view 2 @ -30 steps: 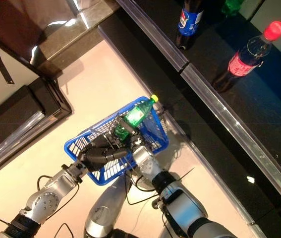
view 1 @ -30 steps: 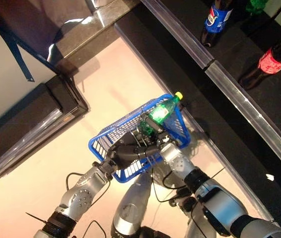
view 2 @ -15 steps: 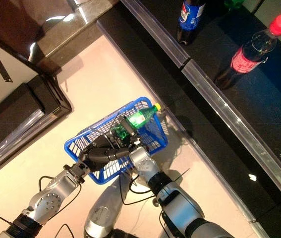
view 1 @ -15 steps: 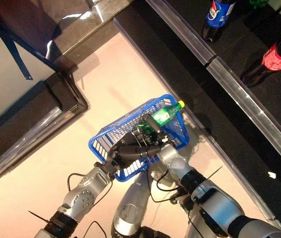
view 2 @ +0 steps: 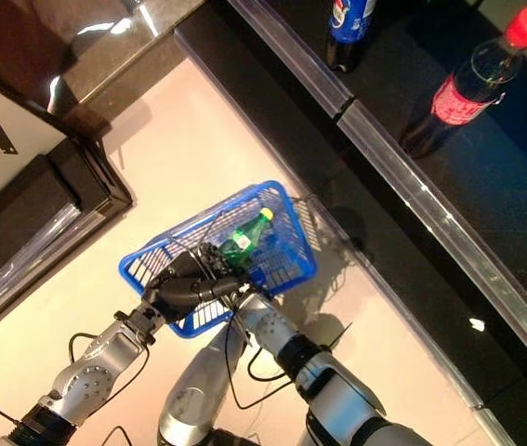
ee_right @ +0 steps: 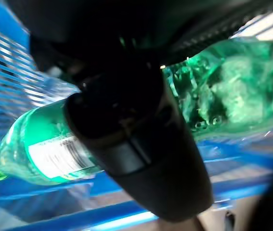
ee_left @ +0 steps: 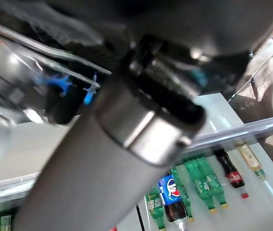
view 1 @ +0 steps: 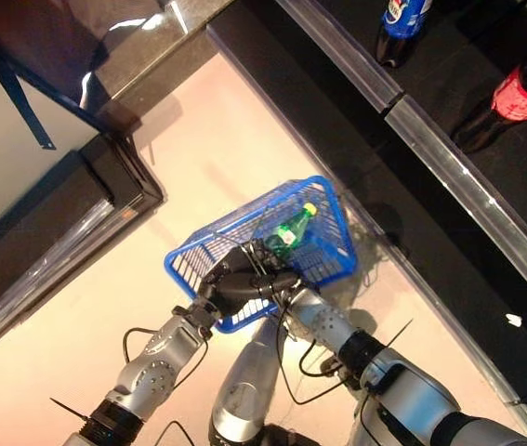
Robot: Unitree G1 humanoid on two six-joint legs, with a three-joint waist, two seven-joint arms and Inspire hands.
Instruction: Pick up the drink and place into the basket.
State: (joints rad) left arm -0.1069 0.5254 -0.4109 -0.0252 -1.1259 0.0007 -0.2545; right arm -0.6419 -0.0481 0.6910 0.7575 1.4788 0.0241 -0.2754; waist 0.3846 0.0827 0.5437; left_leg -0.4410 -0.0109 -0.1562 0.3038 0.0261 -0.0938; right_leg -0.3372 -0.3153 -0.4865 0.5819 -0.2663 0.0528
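Lowered since a second ago, the green bottle [view 1: 288, 232] now lies inside the blue basket [view 1: 333, 264], right hand [ee_right: 141, 144] curled round it, left hand [view 1: 235, 286] gripping the wire handles.

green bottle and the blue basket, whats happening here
The right robot hand is curled around a green bottle with a yellow cap, holding it inside the blue basket. The left robot hand grips the basket's wire handles and holds it above the floor. Two cola bottles, one with a blue label and one with a red label, stand on the dark shelf beyond.
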